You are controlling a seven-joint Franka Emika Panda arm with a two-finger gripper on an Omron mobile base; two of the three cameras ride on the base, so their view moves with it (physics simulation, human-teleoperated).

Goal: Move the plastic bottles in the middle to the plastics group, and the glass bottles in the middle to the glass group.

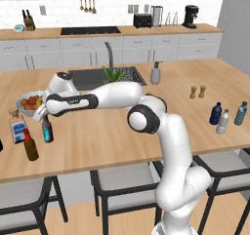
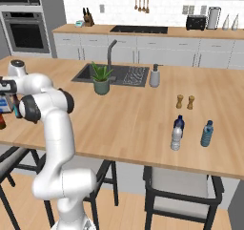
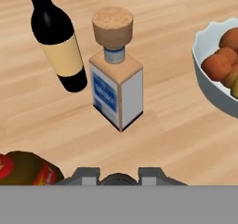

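Note:
My gripper (image 1: 45, 116) is shut on the neck of the near-black glass bottle with the teal label (image 1: 47, 131), held upright low over the counter's left end. In the hand view the gripper (image 3: 118, 175) frames that bottle's dark cap. The brown glass bottle with the red cap (image 1: 30, 145) stands just left of it and shows again as the brown bottle (image 3: 23, 169). The glass group's flat blue-labelled bottle with a cork (image 1: 17, 127) (image 3: 116, 90) stands behind. The clear plastic bottle (image 1: 222, 122) (image 2: 177, 137) stands at the right between the dark-blue bottle (image 1: 215, 113) and the light-blue bottle (image 1: 240, 113).
A white fruit bowl (image 1: 22, 102) (image 3: 204, 79) sits close behind my hand. Another dark bottle with a cream label (image 3: 58, 37) stands beside the flat one. Wooden shakers (image 1: 197, 91), a soap dispenser (image 1: 155, 74), a potted plant (image 2: 101, 78) and the sink (image 1: 93, 78) lie further back.

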